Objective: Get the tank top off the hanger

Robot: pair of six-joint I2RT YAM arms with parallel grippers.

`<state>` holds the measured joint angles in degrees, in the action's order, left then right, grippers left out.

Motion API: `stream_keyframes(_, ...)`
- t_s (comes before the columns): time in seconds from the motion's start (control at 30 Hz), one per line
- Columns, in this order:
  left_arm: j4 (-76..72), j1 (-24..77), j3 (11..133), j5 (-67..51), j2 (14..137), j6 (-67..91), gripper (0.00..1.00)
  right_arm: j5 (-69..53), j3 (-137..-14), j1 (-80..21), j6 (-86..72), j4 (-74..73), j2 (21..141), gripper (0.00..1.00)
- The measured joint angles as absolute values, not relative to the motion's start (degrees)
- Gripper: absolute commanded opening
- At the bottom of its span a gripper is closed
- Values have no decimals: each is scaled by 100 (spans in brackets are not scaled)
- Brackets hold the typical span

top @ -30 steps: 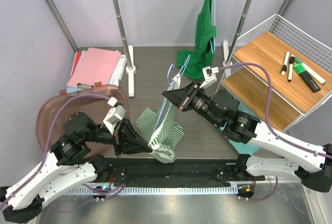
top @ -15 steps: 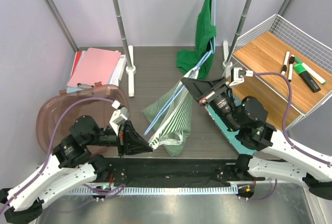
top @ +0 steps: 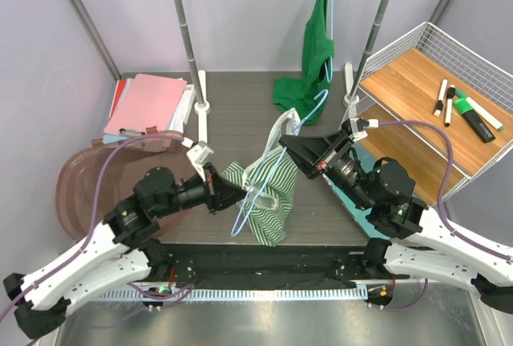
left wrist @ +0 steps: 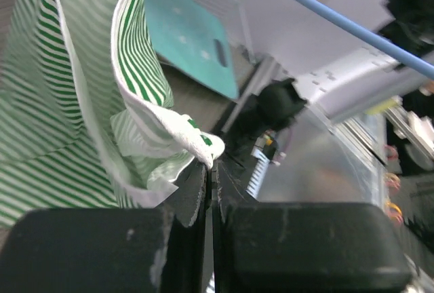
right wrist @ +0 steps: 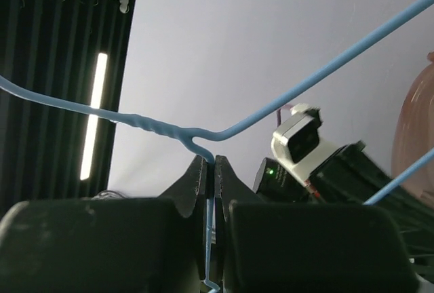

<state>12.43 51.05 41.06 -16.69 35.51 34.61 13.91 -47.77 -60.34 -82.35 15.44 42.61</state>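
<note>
Tank top: coming off the hanger.
Left gripper: clamping its shoulder strap.
Right gripper: clamping hanger's neck.
Next: pulling apart.

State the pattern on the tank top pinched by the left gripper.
The tank top has green and white stripes, clearest in the left wrist view.

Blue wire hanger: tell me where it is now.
Top view: the blue wire hanger is mid-table, neck pinched in the right gripper, the green-and-white striped tank top trailing from it to the left gripper.

White arms, black joints, purple cables
</note>
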Motion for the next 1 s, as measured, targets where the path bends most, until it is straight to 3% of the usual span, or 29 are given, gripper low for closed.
stream_keyframes(0.17,1144,5105,4401,-753,4571,3559,0,967,-4777,-6031,-8831,1544,4473,1)
stream_keyframes(0.33,1376,4934,5557,38,5579,3562,0,495,-4777,-6031,-9161,1540,4501,1)
stream_keyframes(0.67,1356,3760,6560,25,6770,3754,0,174,-4698,-6031,-9494,1457,3868,1)
stream_keyframes(0.83,1291,3710,6324,-521,6947,3968,0,-95,-4866,-6031,-9002,1120,3795,1)
stream_keyframes(1.0,1374,3717,5684,-314,6772,4056,0,-742,-5507,-6031,-7900,644,4062,1)
